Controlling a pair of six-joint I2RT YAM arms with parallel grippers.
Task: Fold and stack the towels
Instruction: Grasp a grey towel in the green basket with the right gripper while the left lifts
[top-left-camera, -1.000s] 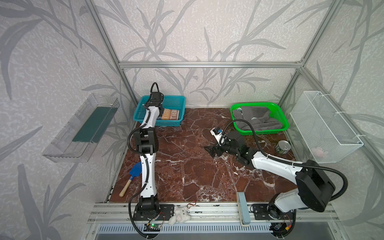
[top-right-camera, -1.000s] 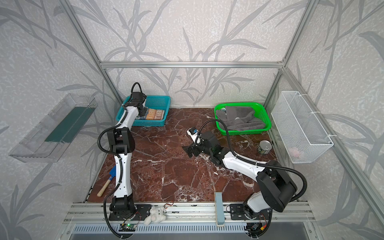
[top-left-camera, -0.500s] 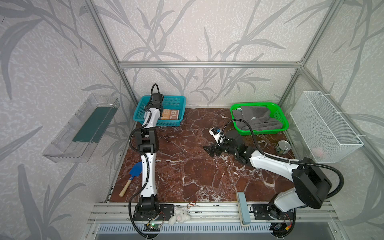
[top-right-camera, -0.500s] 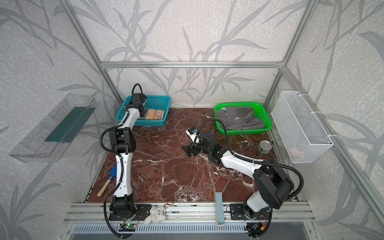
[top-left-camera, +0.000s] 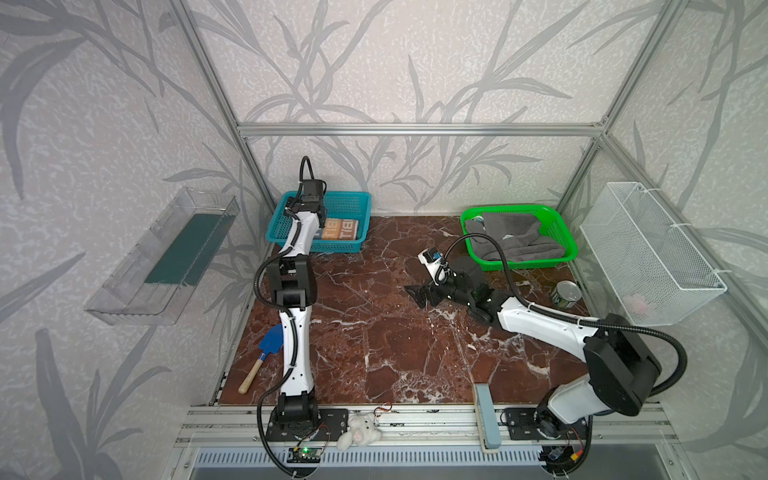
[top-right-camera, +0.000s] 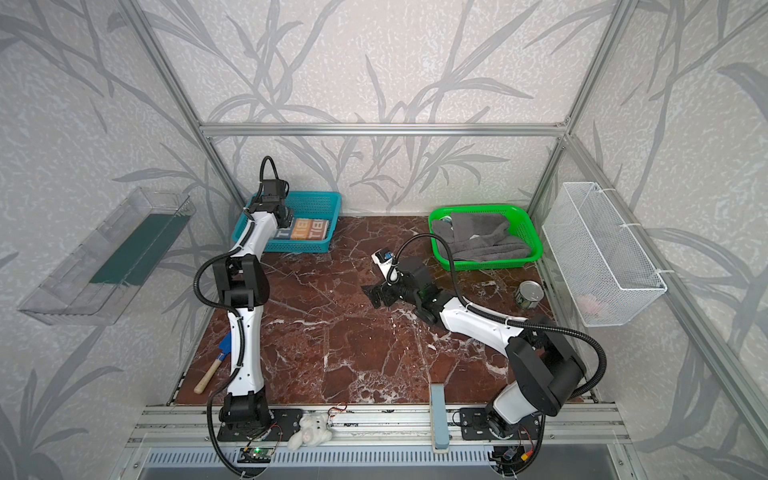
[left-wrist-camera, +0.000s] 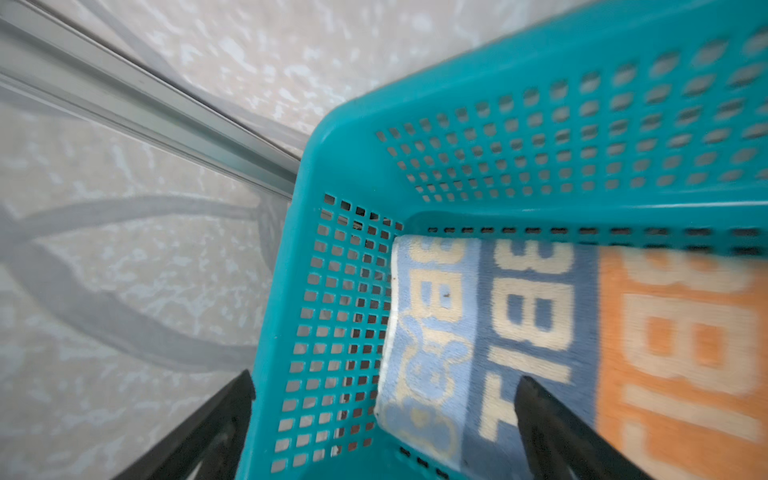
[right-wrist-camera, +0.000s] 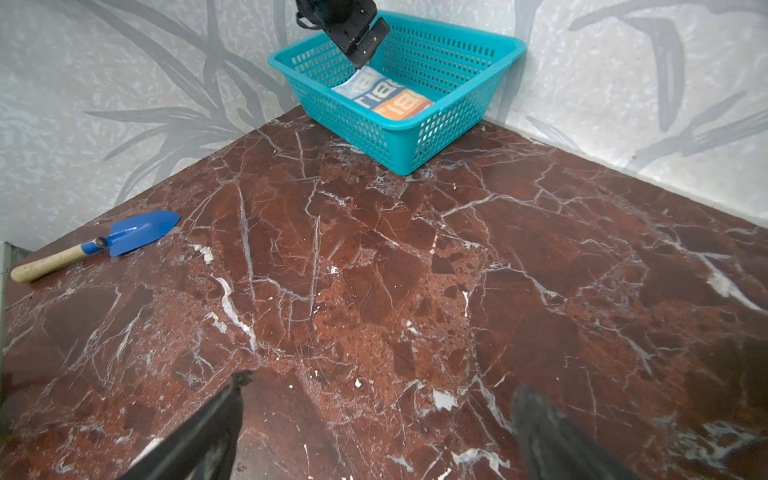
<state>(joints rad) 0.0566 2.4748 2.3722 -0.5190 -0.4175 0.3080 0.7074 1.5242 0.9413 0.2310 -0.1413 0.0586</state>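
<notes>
Since a second before, my right gripper (right-wrist-camera: 382, 382) had slid a little toward my left arm's side, well above the table (right-wrist-camera: 374, 249). My left arm had stayed at the teal basket (left-wrist-camera: 457, 145).

My left gripper (left-wrist-camera: 384, 378) stood wide open and held nothing. One finger (left-wrist-camera: 552, 428) hung over the lettered towel (left-wrist-camera: 665, 332), and the other was outside the basket wall. That towel lay folded flat on the basket floor just under the gripper, its light blue end against the wall.

My right gripper was also spread wide and empty, with bare marble below it. The grey towel (top-left-camera: 523, 239) lay bunched in the green basket (top-left-camera: 519, 207), behind that gripper and off to its side.

In both top views my left wrist hid its fingers and one end of the lettered towel. The left wrist picture was blurred.
</notes>
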